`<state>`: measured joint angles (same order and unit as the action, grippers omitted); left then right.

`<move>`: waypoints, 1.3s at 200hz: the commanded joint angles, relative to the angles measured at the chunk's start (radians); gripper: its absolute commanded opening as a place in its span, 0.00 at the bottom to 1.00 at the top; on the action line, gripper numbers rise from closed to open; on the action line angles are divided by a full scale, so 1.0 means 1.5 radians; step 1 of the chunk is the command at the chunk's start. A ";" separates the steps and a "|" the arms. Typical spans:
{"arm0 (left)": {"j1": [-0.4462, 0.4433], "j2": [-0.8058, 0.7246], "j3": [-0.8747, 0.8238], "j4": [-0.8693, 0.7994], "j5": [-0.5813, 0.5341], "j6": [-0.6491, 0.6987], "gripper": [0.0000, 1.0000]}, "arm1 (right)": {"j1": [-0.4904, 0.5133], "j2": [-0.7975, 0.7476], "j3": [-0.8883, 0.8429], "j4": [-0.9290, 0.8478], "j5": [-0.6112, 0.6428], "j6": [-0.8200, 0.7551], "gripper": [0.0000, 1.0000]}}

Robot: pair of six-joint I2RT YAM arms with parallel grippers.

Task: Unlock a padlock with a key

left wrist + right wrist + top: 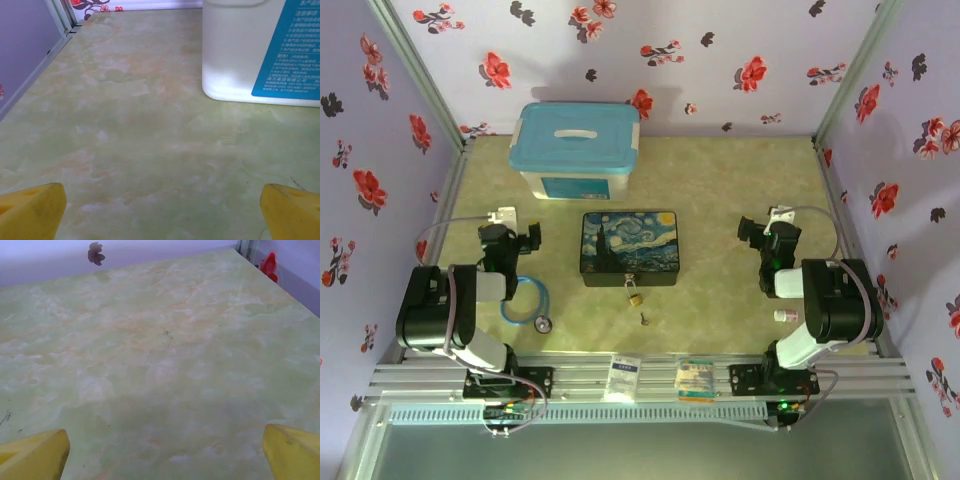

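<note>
Presently both pincers stand spread wide and empty. Left gripper (162, 216): yellow fingertips (32, 210) at the lower corners of its wrist view, pale green marbled table (140, 130) between them, and the white wall of the blue-lidded plastic storage bin (235, 55) just ahead on the right. Right gripper (162, 455): likewise spread, facing bare table toward the far right corner.

Outward, at mid-table between the arms: the tiny brass-gold padlock with a thin silver shackle (634, 297) lies at the near edge of the dark rectangular box painted with a swirling starry night (629, 243). Whether its shackle is hooked to the box's clasp cannot be told. The small, thin dark-grey metal key (644, 319) lies just near of the padlock and apart from it. Both are well apart from either pincer.

Likely hazards:
- The key lies flat and thin, so closing fingers may ride over it or flick it away.
- An unsteadied padlock may skid or turn as the key is pressed in.
- If the padlock is hooked on, a pull may drag the box.
- The left arm's inward path passes the round silver stethoscope head on blue tubing (544, 323), which could snag.
</note>
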<state>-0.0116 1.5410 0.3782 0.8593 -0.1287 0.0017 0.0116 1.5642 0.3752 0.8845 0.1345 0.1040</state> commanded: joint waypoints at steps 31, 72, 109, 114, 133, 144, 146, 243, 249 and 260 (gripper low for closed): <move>0.007 0.002 0.014 0.012 0.013 -0.008 1.00 | 0.002 -0.002 0.013 -0.005 0.016 -0.012 0.99; 0.007 0.002 0.014 0.012 0.013 -0.010 1.00 | 0.000 -0.003 0.012 -0.006 0.012 -0.012 0.99; 0.007 0.002 0.014 0.011 0.013 -0.010 1.00 | 0.000 -0.001 0.015 -0.008 0.011 -0.012 0.99; 0.007 0.002 0.014 0.011 0.013 -0.009 1.00 | -0.001 -0.002 0.014 -0.008 0.010 -0.011 0.99; 0.007 0.002 0.014 0.011 0.013 -0.009 1.00 | -0.001 -0.001 0.013 -0.006 0.008 -0.010 0.99; 0.007 0.002 0.014 0.011 0.013 -0.010 1.00 | -0.003 -0.002 0.013 -0.006 0.004 -0.009 0.99; 0.007 0.002 0.014 0.011 0.013 -0.010 1.00 | -0.004 -0.002 0.013 -0.006 0.003 -0.008 0.99; 0.002 -0.128 0.064 -0.190 -0.020 -0.018 1.00 | 0.019 -0.129 0.009 -0.116 0.054 -0.009 0.99; 0.001 -0.146 0.070 -0.211 -0.033 -0.041 1.00 | 0.024 -0.158 0.028 -0.186 0.059 0.004 0.99; 0.001 -0.175 0.074 -0.239 -0.052 -0.075 1.00 | 0.027 -0.197 0.060 -0.274 0.051 0.033 0.99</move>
<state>-0.0086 1.3804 0.4381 0.6544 -0.1371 -0.0269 0.0288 1.4029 0.3820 0.7383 0.1688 0.1059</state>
